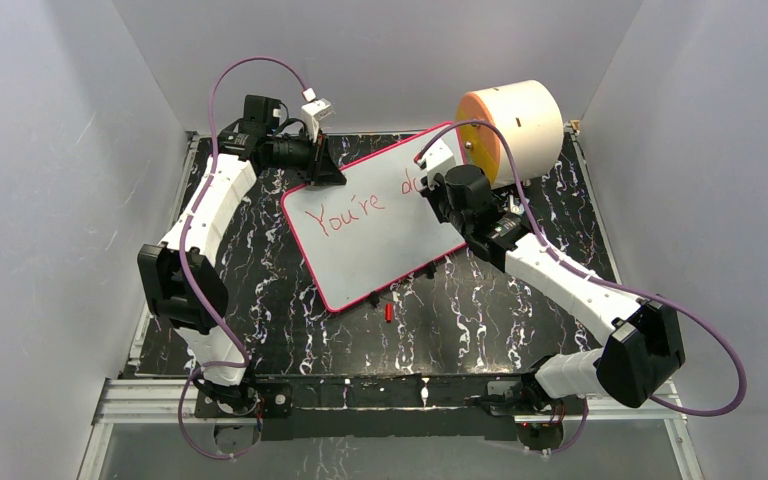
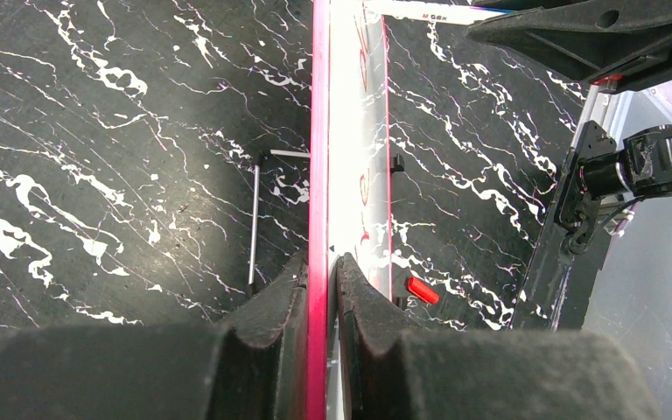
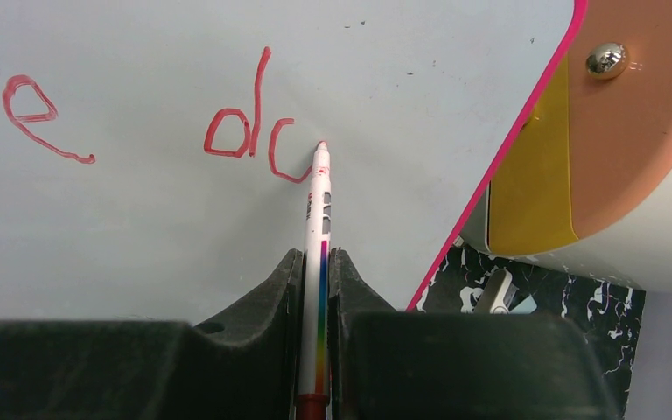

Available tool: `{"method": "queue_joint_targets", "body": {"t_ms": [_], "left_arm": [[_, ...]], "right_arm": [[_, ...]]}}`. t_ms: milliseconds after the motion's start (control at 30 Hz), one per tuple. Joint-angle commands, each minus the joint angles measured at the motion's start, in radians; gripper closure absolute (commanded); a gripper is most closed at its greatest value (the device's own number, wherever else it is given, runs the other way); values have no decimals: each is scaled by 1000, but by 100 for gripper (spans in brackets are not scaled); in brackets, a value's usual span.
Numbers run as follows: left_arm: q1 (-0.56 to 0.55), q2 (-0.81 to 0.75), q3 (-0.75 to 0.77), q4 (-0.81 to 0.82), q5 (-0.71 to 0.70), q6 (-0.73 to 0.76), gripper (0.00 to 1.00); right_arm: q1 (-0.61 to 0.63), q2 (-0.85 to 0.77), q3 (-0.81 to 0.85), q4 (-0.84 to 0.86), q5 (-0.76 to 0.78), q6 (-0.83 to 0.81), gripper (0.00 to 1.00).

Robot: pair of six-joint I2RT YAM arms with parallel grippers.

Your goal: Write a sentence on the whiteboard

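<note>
I am working on the whiteboard (image 1: 375, 225), which is standing propped at a slant on the black marbled table (image 1: 260, 330). Its far corner is reaching in front of the cream cylinder (image 1: 520, 125), though I cannot tell whether the two are touching. It is looking stiff, light and glossy, so I am judging the face too slick to pinch; the thin pink frame is the place to hold. My left claw (image 2: 322, 262) is doing just that, clamped shut on the frame edge. My right claw (image 3: 315, 258) is squeezing the slim marker (image 3: 318, 210) near the back of its barrel, with the tip pressing the board. The sentence (image 1: 343, 216) is reading "You're d" plus a half-formed letter so far. A light touch is seeming wise, as marker tips are squashing easily. A small red cap (image 1: 388, 312) is sitting just beside the near edge.
</note>
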Motion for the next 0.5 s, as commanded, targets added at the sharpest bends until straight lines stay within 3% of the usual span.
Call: {"method": "queue_joint_targets", "body": {"t_ms": [0,467], "left_arm": [[-59,34,-27,-139,-50,62,100],[-60,34,-27,-140,-52,62,100]], "right_arm": [[-4,1,22,83,-30,10,100],[-5,-11,21,89,-60,11,100]]}}
